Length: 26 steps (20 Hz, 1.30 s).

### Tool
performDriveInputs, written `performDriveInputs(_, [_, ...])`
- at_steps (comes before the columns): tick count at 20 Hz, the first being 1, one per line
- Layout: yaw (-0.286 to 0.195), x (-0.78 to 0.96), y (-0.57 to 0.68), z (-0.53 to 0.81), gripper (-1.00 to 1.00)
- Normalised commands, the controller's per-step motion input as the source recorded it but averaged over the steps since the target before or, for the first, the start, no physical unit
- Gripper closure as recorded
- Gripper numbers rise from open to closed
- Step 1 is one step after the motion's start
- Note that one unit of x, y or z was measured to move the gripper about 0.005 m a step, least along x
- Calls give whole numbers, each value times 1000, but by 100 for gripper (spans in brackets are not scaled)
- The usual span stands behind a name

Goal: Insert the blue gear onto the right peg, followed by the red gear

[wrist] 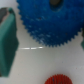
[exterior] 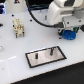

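The blue gear [wrist: 47, 20] fills much of the wrist view as a wide toothed disc with a dark hub. My gripper [wrist: 45, 42] is open over it: a teal finger [wrist: 7, 40] stands apart from the gear's rim on one side, and only a dark sliver of the other finger shows at the frame's edge. The red gear [wrist: 59, 79] lies on the white table close to the blue one. In the exterior view the blue gear [exterior: 67, 34] peeks out under the arm's hand, which hides the red gear. The right peg [exterior: 51, 50] stands on the grey plate [exterior: 46, 59].
A second dark peg [exterior: 36, 56] stands on the same plate toward the exterior view's left. A beige blocky object [exterior: 19, 27] sits at the back left. A black cable [exterior: 37, 20] loops to the left of the arm.
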Motion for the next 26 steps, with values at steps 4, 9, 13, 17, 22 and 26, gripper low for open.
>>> performDriveInputs(4, [0,-139,-50,-7,100])
performDriveInputs(9, [0,178,-53,306,100])
performDriveInputs(13, [0,250,-104,382,100])
performDriveInputs(17, [0,330,-177,379,100])
performDriveInputs(22, [0,303,-196,360,100])
performDriveInputs(26, [0,266,-258,400,100])
